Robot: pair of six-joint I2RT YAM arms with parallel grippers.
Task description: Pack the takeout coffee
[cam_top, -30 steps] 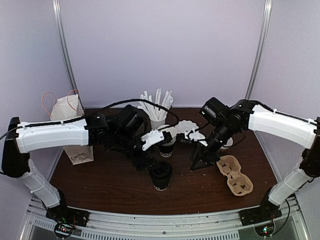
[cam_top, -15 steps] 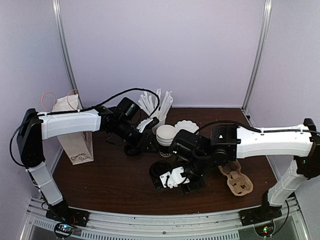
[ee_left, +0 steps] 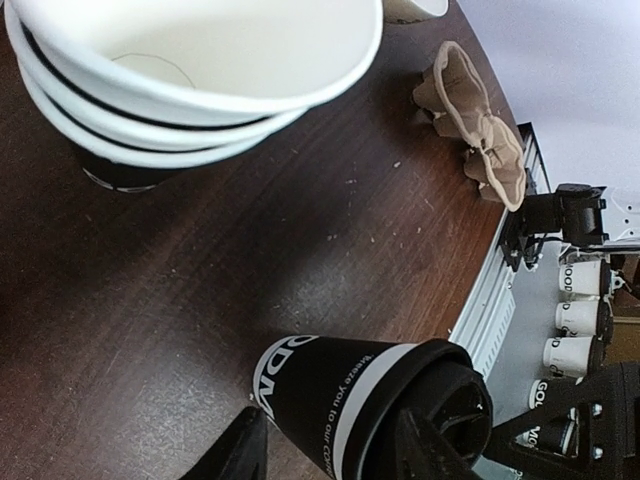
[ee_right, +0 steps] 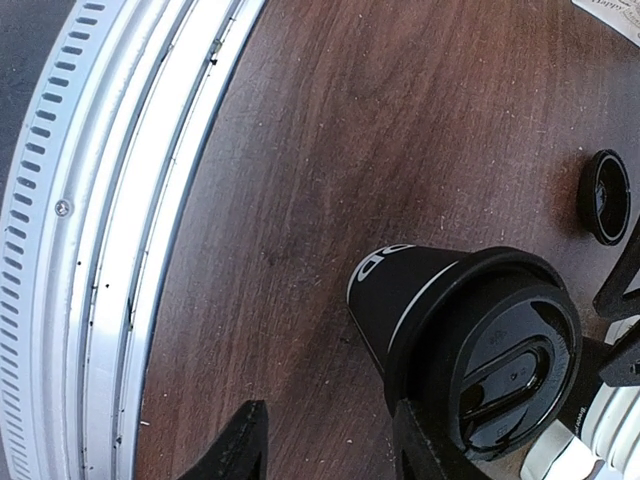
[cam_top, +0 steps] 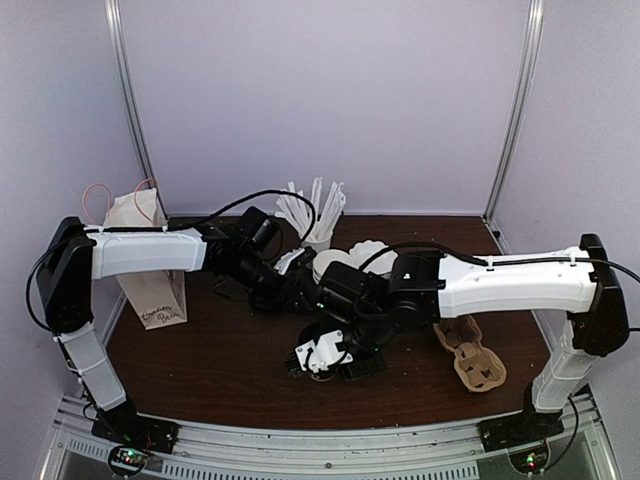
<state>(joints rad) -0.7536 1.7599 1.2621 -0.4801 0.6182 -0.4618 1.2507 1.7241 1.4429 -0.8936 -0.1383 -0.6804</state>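
**Takeout coffee on the table just in front of the cup stack, a gripper on either side**

A dark wood table stands inside lilac walls, with a slotted metal rail along its near edge. Places are given from the stack of white cups, which shows three white rims nested on a black-sided cup. One paper bag with orange handles stands far to its left. One white cup of straws, too crowded to count, stands just behind it. The single black, lidded coffee stands in front of the stack, toward the rail. One cream fluted bowl sits just to the stack's right. One cardboard carrier lies well to its right, nearer the rail.

The left gripper has its fingers apart on the stack's side of the coffee, not around it. The right gripper has its fingers apart over bare wood, one finger beside the cup.
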